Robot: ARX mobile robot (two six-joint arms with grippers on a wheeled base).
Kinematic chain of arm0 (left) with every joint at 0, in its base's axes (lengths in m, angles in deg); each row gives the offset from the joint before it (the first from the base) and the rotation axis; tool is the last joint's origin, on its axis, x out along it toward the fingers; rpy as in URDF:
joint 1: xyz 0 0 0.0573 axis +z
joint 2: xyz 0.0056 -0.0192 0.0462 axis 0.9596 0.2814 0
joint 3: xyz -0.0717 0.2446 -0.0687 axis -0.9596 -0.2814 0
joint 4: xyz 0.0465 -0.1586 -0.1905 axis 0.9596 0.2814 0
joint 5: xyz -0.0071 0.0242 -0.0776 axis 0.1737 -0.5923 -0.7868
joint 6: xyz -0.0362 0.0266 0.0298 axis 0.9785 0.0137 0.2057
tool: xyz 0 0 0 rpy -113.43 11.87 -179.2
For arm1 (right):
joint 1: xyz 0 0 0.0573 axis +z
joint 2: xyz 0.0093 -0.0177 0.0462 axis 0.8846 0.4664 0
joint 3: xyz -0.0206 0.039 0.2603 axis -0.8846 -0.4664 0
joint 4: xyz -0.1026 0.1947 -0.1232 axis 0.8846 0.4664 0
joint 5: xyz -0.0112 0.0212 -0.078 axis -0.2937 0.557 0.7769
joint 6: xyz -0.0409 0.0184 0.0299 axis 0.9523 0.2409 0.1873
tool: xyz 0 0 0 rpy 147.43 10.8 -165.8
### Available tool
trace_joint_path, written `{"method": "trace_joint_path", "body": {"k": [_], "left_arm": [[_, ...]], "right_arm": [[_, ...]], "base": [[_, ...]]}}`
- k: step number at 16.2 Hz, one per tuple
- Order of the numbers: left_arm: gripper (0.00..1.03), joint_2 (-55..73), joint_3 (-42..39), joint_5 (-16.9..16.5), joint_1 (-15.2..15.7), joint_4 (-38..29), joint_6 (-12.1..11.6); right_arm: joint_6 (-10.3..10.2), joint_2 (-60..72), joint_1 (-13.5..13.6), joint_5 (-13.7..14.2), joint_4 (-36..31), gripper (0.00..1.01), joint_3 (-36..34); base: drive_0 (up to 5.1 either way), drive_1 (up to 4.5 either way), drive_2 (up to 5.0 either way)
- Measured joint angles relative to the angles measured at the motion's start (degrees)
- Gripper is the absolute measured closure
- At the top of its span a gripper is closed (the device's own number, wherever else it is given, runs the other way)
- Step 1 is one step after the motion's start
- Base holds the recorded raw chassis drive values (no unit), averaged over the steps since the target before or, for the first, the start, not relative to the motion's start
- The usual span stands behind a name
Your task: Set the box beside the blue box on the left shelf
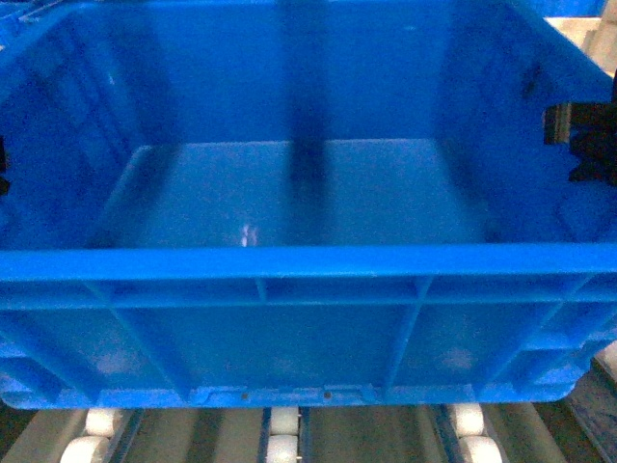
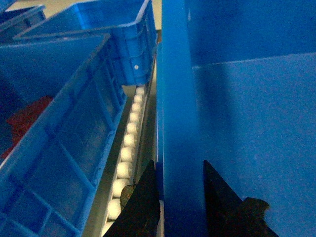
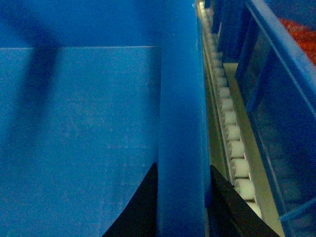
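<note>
Large open-topped bright blue plastic crate point(image 1: 289, 193) clamped at side rims by left gripper point(image 2: 180, 197) and right gripper point(image 3: 182, 197), over white-roller metal flow rack point(image 2: 129, 143); neighbouring blue box point(image 2: 64, 143) seen beside left gripper; release judged outstanding.

The site was a warehouse or factory parts-storage area. A metal flow rack point(image 1: 289, 424) carried rows of small white roller wheels point(image 2: 123, 154) set in steel tracks, a fitting typical of picking lines. Several ribbed blue plastic crates stood on it: a large open-topped crate point(image 1: 308, 289), a neighbouring crate point(image 2: 64, 148) on one side and another point(image 3: 276, 98) on the other. Both neighbouring crates held red contents point(image 3: 301, 29), not identifiable.
</note>
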Motion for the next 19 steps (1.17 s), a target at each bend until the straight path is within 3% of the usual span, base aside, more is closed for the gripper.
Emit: {"method": "trace_joint_path", "body": {"k": [5, 6, 8, 10, 12, 14, 19], "left_arm": [[0.86, 2.91, -1.14, 2.27, -2.58, 4.70, -0.35], [0.73, 3.41, -1.11, 1.14, -2.75, 1.57, 0.15], [0.54, 3.34, -1.73, -0.81, -4.46, -5.70, 1.53], [0.33, 1.25, -1.36, -4.63, -7.74, -11.45, 4.42], [0.09, 0.39, -1.01, -4.07, -8.04, -15.98, 6.73], [0.03, 0.26, -0.55, -3.91, -7.67, -16.92, 7.30], [0.05, -0.57, 0.07, -3.91, -7.61, -16.35, 7.41]], "right_arm": [[-3.74, 4.37, 0.35, -0.79, 2.67, 0.81, -2.29], [-3.21, 4.37, 0.31, -1.92, 1.07, 0.63, -2.27], [-2.73, 4.17, 0.37, -2.47, -3.39, 0.46, -2.23], [-2.64, 1.46, 1.92, -5.33, -7.67, 0.24, -1.92], [-2.91, -0.24, 2.16, -4.79, -13.03, 0.01, -1.40], [-3.06, -0.55, 2.12, -3.37, -14.45, 0.03, -1.31], [-3.08, -0.92, 2.12, -2.69, -14.80, 0.03, -1.22]], "base": [[0.0, 0.00, 0.0], [0.0, 0.00, 0.0], [0.0, 0.00, 0.0], [0.0, 0.00, 0.0], [0.0, 0.00, 0.0], [0.0, 0.00, 0.0], [0.0, 0.00, 0.0]]}}
